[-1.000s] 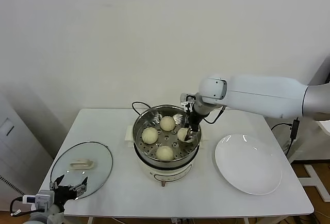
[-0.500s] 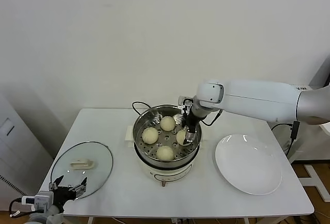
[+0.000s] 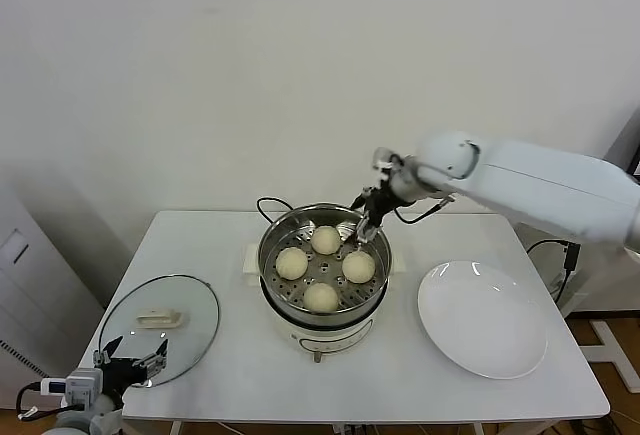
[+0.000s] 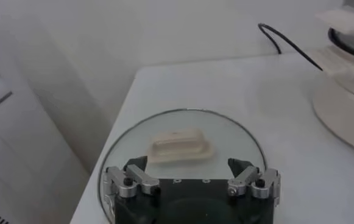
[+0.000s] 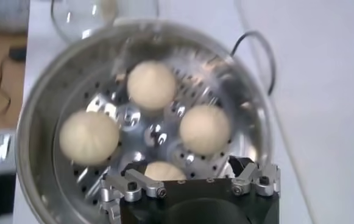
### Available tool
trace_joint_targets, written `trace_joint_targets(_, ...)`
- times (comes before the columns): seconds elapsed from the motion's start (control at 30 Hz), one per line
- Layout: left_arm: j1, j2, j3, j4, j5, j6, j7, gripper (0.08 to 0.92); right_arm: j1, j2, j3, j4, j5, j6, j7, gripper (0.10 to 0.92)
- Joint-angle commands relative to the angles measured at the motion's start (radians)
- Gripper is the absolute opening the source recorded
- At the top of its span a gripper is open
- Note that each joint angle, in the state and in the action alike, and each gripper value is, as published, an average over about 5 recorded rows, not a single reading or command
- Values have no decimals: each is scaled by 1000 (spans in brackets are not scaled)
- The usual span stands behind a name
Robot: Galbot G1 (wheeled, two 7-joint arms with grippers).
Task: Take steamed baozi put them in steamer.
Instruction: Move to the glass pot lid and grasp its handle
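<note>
The fourth bun (image 3: 358, 266) has just been released into the steamer (image 3: 272, 245); the right pincer (image 3: 366, 223) (spread wide, empty) is lifted clear, so loading looks done.

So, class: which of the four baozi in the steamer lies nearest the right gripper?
The baozi on the steamer's right side, just below the open right gripper; the others sit farther left.

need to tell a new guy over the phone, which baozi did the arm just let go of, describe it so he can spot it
Start at the white table, then find the shiny steel steamer at its middle, between the glass lid and the white plate. Four baozi sit inside; the one meant is this baozi, on the plate's side. Unlike the other three, it lies directly below the open right gripper above the rim.
</note>
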Motion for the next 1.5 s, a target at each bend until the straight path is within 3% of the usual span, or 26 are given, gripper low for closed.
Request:
trace_joint_targets(0.03, -19, -32, 0, 6, 33, -9, 9, 823, -548, -321, 688, 114, 72, 256, 275, 823)
trace_joint_targets(0.27, -28, -38, -14, 3, 79, -40, 38, 823, -1069, -325, 1182, 185, 24, 448, 439, 823)
trace_joint_targets(0.53, -8, -27, -26, 34, 267, -159, 113, 823, -1562, -85, 1700, 224, -218, 516, 554, 823)
trace_joint_targets(0.83, 19, -17, -40, 107, 741, -343, 175, 823, -1810, 125, 1956, 253, -403, 525, 544, 823)
trace_joint_targets(1.2, 2, -98, -85, 311, 1506, -644, 116, 823, -1871, 280, 2030, 244, -477, 531, 527, 823)
trace_joint_targets(1.5, -97, -160, -82, 467, 1855, -741, -25, 823, -1867, 334, 2042, 227, -484, 534, 529, 823)
